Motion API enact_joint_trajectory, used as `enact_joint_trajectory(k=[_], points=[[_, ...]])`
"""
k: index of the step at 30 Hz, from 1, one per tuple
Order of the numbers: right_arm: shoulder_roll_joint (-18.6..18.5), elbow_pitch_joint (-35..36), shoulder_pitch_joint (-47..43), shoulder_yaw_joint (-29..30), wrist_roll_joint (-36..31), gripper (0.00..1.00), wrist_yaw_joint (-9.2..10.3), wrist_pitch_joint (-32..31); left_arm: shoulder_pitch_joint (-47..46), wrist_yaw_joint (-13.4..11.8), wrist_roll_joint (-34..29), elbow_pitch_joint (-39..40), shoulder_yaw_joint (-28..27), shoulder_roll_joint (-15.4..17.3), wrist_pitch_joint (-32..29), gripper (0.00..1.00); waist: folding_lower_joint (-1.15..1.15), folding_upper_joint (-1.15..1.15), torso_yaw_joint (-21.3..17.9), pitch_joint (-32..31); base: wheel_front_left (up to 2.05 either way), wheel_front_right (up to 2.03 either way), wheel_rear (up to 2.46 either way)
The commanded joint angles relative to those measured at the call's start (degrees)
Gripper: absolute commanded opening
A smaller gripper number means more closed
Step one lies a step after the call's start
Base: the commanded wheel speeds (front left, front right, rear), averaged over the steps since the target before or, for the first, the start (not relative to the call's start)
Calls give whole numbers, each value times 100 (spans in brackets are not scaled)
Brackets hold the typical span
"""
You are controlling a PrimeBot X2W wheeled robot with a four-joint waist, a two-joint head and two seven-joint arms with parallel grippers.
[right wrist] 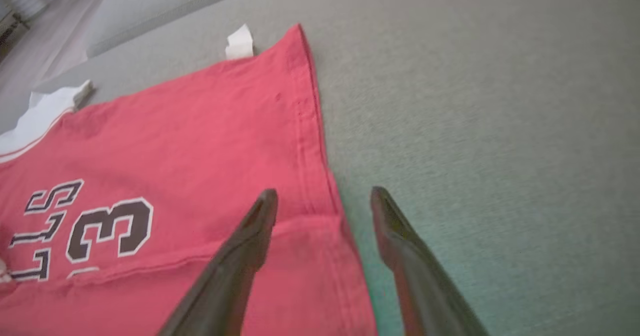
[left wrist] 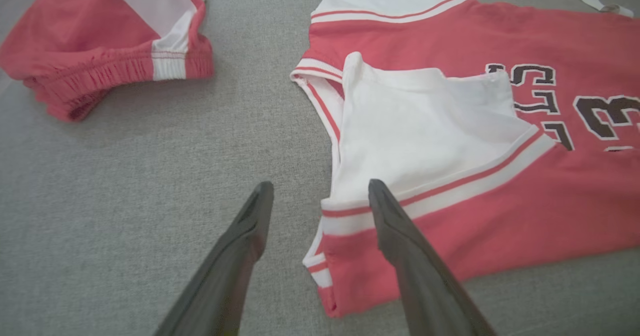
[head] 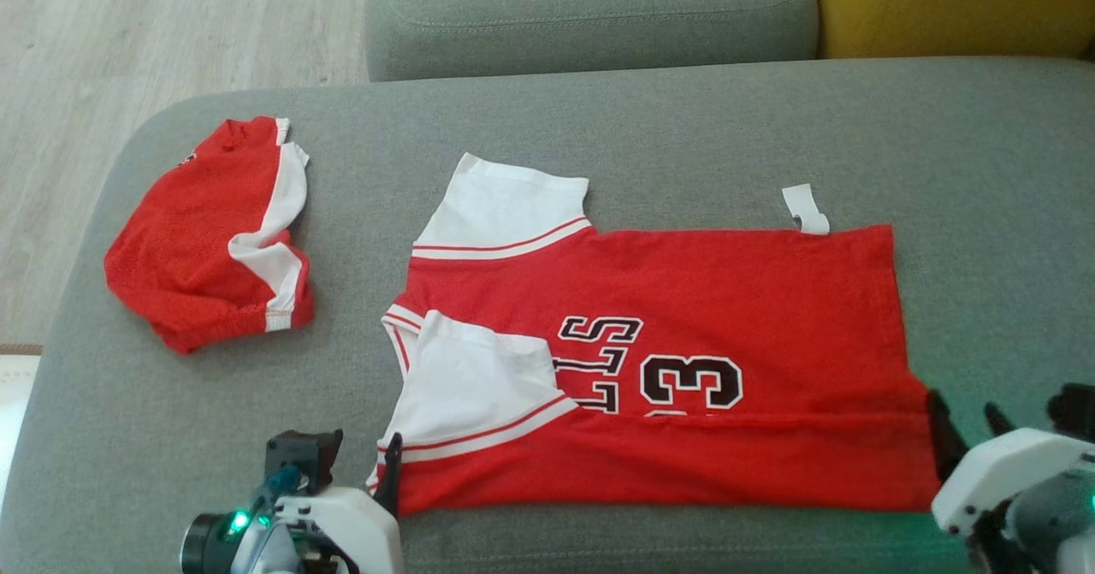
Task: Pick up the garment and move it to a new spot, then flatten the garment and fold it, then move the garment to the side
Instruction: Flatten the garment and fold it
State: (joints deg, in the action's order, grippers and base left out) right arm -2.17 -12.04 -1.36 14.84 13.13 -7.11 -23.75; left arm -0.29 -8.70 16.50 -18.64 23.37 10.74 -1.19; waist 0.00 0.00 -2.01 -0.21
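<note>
The garment [head: 684, 300], a red jersey with white sleeves and black lettering, lies spread on the grey cushion [head: 684, 129], its near long edge folded up over the front. My left gripper [head: 364, 467] is open at the jersey's near sleeve corner. In the left wrist view the left gripper [left wrist: 320, 191] straddles the edge of the white sleeve [left wrist: 425, 125], nothing held. My right gripper [head: 965, 420] is open at the near hem corner. In the right wrist view the right gripper [right wrist: 324, 196] spans the red hem edge [right wrist: 310, 125], empty.
A second red-and-white garment [head: 205, 240] lies bunched at the cushion's left end, also seen as the bunched garment [left wrist: 100, 40]. A white label [head: 806, 208] sticks out from the jersey's far edge. A grey backrest [head: 590, 9] and yellow cushion [head: 949, 1] lie beyond; wood floor [head: 128, 44] at left.
</note>
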Motion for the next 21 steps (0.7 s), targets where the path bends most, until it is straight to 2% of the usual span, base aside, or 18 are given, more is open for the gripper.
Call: enact_joint_trajectory(k=[1,7,11,14,16,18,21], points=[[-71,272,306,-56,13,100,-37,142,-260,-60,47,180,-222,94,55,100,0,0,-9,5,0,0,0],[-71,490,570,-47,-21,100,-37,654,-601,-201,140,461,-540,74,604,100,0,0,-63,70,0,0,0],[-71,633,832,-175,-285,100,-37,1117,-1081,-122,84,569,-641,161,967,100,0,0,-151,258,0,0,0],[-71,552,1158,-199,-230,100,-37,1302,-1621,130,-31,471,-492,306,792,100,0,0,-249,527,0,0,0],[-71,508,1396,-310,-295,100,-37,1367,-2083,324,-82,297,-398,426,464,100,0,0,-308,749,0,0,0],[-71,506,1624,-478,-471,100,-37,1371,-2644,611,-290,34,-142,605,-18,100,0,0,-347,1014,0,0,0],[-71,505,1997,-653,-665,100,-37,1359,-3535,1084,-250,-415,-20,701,-550,100,0,0,-428,1387,0,0,0]])
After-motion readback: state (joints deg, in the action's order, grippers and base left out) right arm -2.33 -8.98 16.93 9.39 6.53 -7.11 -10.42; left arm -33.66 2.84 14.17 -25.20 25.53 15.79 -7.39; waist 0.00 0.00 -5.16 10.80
